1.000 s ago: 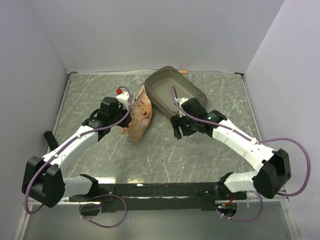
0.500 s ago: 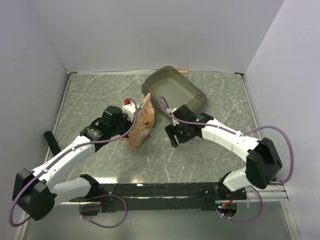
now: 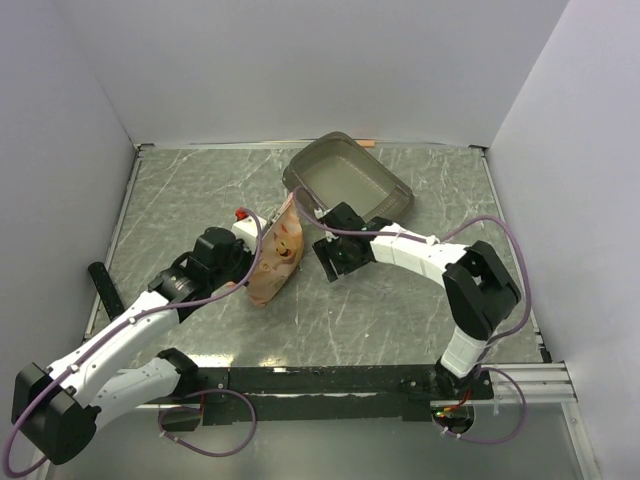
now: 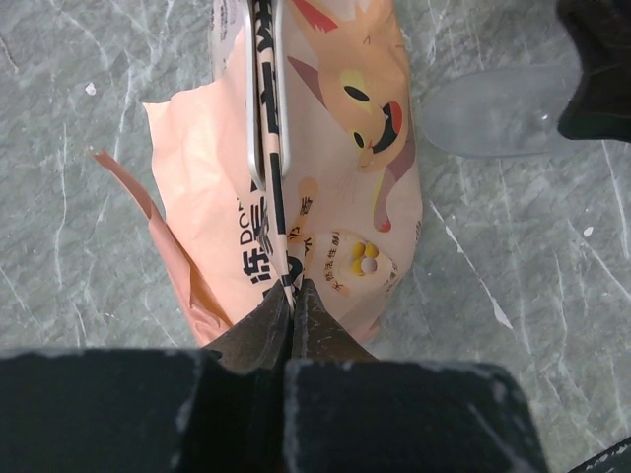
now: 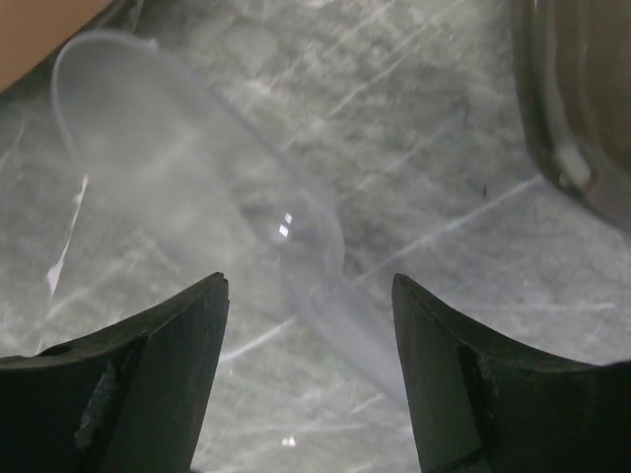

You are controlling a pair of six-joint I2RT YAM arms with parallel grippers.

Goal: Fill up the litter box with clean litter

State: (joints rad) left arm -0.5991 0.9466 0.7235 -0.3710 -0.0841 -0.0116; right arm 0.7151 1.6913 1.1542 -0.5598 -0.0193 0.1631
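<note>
On the orange-pink bag (image 4: pixel 340 187), black print is seen in the left wrist view. The Latin letters "DO" can be made out beside the central fold, where the word is cut off by a crease. A row of bold East Asian characters is printed along that fold, too creased to be read.

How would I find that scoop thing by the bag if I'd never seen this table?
Start at the grey-brown litter box at the table's far edge. Just nearer, between it and the orange-pink printed bag, a plastic scoop lies flat below the open right gripper. Unlike its neighbours, it is see-through.
</note>
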